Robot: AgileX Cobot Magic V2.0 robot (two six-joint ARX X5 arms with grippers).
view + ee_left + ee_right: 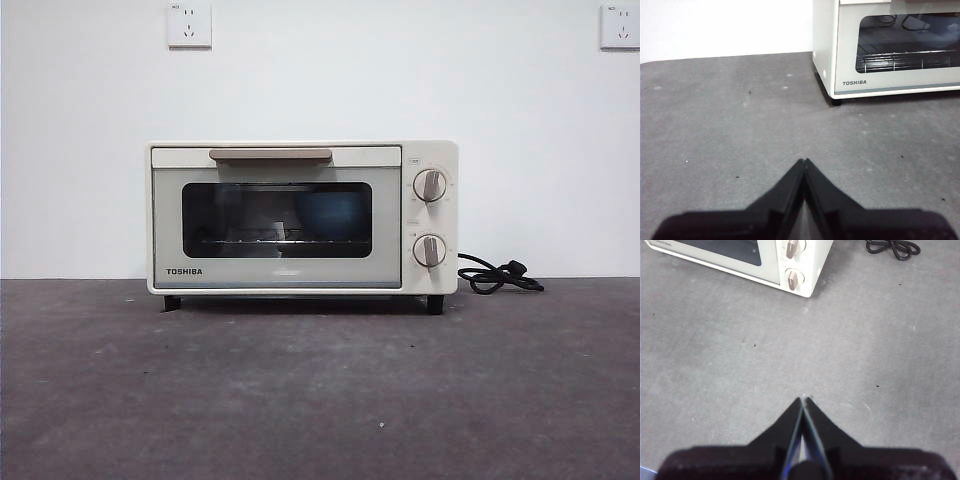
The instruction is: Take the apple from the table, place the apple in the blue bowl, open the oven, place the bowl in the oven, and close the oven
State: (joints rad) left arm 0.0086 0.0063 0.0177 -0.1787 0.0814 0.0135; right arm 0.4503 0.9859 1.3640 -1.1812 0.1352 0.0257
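**Both grippers pressed together, oven shut on the table**

The left gripper (804, 161) hangs over bare table (740, 140) with its two black jaws pressed together, tips meeting in a point and holding nothing. Ahead of it and off to one side stands the Toshiba toaster oven (850, 65), well apart from the jaws; this view catches its side panel, the near front corner and the dark glass with a wire rack (905, 59) behind it.

The right gripper (804, 399) is likewise closed on nothing, its jaws touching at the tips above the grey surface. The oven's knob end lies well ahead of it, with the coiled black cord (892, 247) lying on the table beside the oven's knob end.

In the front view the oven (300, 215) sits on the dark grey, mottled table against a white wall (80, 150). It is a cream-white box on short black feet, door closed, with a beige bar handle (270, 155) across the top of the door, the brand name at the door's lower corner, and two round knobs (430, 185) stacked beside the glass. Through the window a bluish shape shows dimly on the rack; what it is cannot be told. Two wall sockets (189, 24) sit above the oven.
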